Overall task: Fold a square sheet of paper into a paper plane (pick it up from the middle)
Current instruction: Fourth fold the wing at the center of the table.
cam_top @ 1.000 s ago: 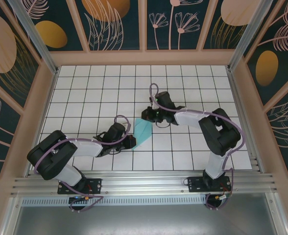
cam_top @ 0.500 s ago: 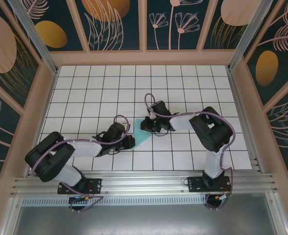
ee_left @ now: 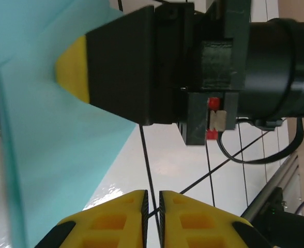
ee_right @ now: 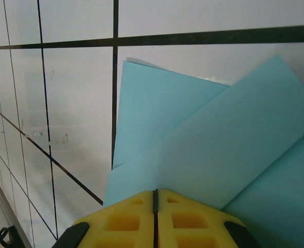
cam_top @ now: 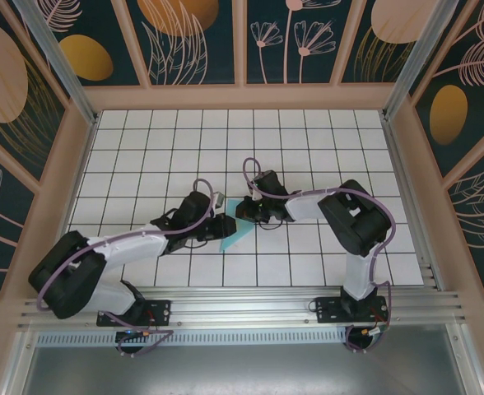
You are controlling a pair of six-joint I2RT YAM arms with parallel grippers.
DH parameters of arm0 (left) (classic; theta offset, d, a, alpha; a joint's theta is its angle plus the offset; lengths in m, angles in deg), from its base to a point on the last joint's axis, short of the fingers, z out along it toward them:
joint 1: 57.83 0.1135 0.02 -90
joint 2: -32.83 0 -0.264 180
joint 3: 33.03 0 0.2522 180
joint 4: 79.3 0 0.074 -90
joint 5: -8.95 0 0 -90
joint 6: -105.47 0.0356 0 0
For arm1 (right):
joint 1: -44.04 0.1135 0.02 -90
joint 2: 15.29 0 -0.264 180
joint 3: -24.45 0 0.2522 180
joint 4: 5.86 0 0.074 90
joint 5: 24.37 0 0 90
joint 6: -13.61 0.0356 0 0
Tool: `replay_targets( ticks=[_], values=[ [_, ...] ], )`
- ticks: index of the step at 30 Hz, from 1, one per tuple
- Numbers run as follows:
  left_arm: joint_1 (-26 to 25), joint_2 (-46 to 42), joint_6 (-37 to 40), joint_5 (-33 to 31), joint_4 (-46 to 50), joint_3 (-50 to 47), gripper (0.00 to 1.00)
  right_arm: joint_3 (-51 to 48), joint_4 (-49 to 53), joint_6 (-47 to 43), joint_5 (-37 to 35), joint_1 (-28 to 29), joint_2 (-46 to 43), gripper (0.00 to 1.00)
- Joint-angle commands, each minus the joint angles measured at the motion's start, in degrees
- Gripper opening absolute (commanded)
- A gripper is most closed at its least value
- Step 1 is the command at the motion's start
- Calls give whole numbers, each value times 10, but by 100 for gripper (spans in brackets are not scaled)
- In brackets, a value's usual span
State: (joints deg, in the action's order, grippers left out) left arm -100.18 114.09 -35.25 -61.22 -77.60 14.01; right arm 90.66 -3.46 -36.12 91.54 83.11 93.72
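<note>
While the paper is only partly folded, both arms meet a little below the middle of the top view. The square sheet of paper (cam_top: 235, 233) lies flat there on the white tiled table (cam_top: 308, 148). It is a small creased turquoise shape, not yet a plane. The left gripper (cam_top: 218, 228) sits right at its left edge. The right gripper (cam_top: 244, 212) sits on its upper right part.

From the right wrist, the right gripper's (ee_right: 155, 194) yellow fingers are pressed tight together at the bottom of the frame, with no gap. I see nothing pinched between them. One flap of the paper (ee_right: 219, 150) lies slanted over another layer, from lower left to upper right. I think the closed tip pushes down to pin the paper, so the fold does not spring open or slide.

From the left wrist, the right gripper (ee_left: 72, 67) comes in from the upper right, and its yellow tip touches the paper (ee_left: 48, 155) in the upper left. At the bottom, the left gripper's (ee_left: 152, 195) fingers are very narrow, with just a thin slit. The table's black line shows through that slit. The paper's edge ends just to the left of them. I think closed fingers make a blunt tool for rubbing a crease flat or nudging a thin edge, because flat paper is hard to grab off a table.

The next move needs care. Paper is light and slippery, so one push could drag the whole sheet.
</note>
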Motion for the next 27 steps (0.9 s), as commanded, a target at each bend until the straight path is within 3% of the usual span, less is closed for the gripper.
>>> replay_targets(
  ticks=[1, 8, 27],
  values=[
    [6, 43, -44, 29, -50, 12, 18, -31, 34, 6, -59, 7, 30, 10],
    [32, 70, -85, 44, -126, -4, 20, -44, 23, 14, -58, 10, 31, 10],
    [32, 107, -115, 5, -92, -86, 17, -22, 55, 5, -75, 12, 35, 11]
  ],
)
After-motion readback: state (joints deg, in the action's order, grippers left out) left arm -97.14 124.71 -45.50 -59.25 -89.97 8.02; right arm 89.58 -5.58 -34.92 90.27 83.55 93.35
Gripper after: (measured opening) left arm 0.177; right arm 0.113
